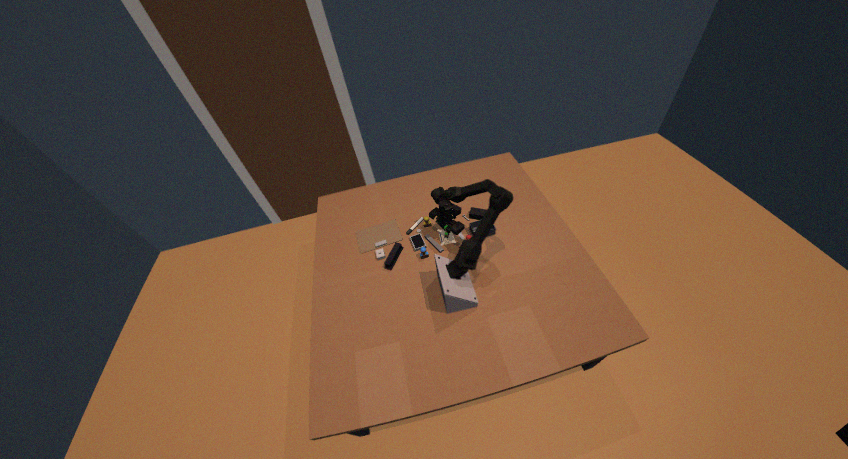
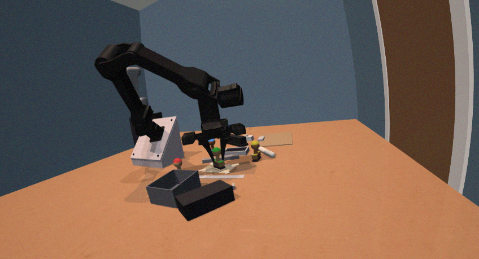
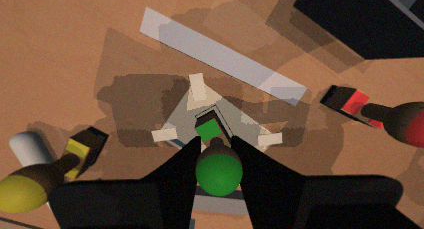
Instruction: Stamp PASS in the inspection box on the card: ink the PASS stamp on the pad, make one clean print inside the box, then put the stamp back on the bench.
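Note:
My gripper (image 3: 216,141) (image 2: 218,161) is shut on the green-topped stamp (image 3: 219,174) (image 2: 218,157), which stands upright between the fingers. The stamp's base is over the box outline on the card (image 3: 180,111) (image 2: 205,169), at or just above the card; I cannot tell if it touches. Part of the outline shows beyond the base in the wrist view, and the inside of the box is mostly hidden. The card is held by several pale tape strips. The ink pad (image 1: 417,241) (image 2: 236,151) lies open behind the card in the exterior view. No lettering can be read on the stamp.
A yellow-topped stamp (image 3: 75,159) (image 2: 255,150) and white tube (image 2: 267,151) stand to one side, a red-topped stamp (image 3: 357,106) (image 2: 177,163) to the other. A blue-topped stamp (image 1: 423,252) is near the pad. A pale strip (image 3: 220,54), grey bin (image 2: 161,194) and black block (image 2: 205,201) lie beyond the card.

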`<state>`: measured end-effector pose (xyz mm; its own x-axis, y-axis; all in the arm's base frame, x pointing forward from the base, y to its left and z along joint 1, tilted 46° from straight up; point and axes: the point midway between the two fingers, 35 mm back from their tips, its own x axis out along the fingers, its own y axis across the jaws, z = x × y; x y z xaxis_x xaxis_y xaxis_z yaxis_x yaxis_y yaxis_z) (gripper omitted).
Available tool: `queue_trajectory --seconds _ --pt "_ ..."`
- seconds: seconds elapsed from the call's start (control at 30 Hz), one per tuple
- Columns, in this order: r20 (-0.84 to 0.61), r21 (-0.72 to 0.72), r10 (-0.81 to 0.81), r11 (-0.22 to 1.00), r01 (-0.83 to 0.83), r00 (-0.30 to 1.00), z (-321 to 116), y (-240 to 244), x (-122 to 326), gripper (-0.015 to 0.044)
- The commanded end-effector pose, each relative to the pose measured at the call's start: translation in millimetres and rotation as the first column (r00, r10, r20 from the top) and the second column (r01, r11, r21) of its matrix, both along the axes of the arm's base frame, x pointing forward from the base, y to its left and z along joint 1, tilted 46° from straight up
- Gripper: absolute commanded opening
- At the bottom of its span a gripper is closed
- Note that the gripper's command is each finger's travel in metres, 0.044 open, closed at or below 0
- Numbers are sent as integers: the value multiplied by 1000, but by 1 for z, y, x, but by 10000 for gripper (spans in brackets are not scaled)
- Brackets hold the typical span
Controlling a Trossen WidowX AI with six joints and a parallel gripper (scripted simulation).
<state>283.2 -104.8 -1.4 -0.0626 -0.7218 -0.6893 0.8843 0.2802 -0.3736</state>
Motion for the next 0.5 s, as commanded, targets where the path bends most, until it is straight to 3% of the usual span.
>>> queue_trajectory --seconds 0.0,0.47 --pt "-7 -4 4 1000 -4 1000 0 -1 -1 0" --pt "-7 -4 5 1000 -5 1000 -2 -3 -1 0"
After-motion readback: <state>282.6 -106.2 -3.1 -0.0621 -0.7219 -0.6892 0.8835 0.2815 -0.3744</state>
